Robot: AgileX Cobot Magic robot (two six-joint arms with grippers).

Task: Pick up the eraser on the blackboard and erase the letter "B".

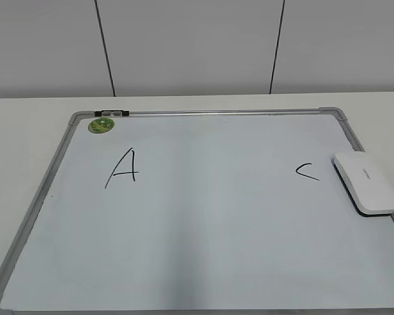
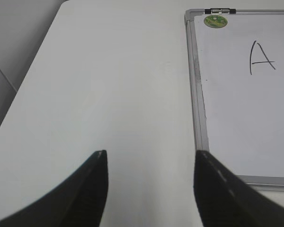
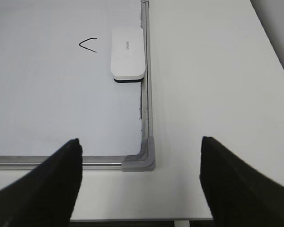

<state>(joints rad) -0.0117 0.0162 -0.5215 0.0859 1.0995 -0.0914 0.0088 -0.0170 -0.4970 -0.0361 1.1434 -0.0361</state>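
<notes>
The white eraser lies on the blackboard against its right frame, next to a small black "C". It also shows in the right wrist view. No letter "B" shows on the board; the middle is blank. A black "A" stands at the left. My left gripper is open and empty over the bare table left of the blackboard. My right gripper is open and empty above the near right corner of the blackboard. Neither gripper shows in the exterior view.
A round green sticker sits at the board's far left corner, by a small black clip on the frame. The white table surrounds the board. Grey wall panels stand behind.
</notes>
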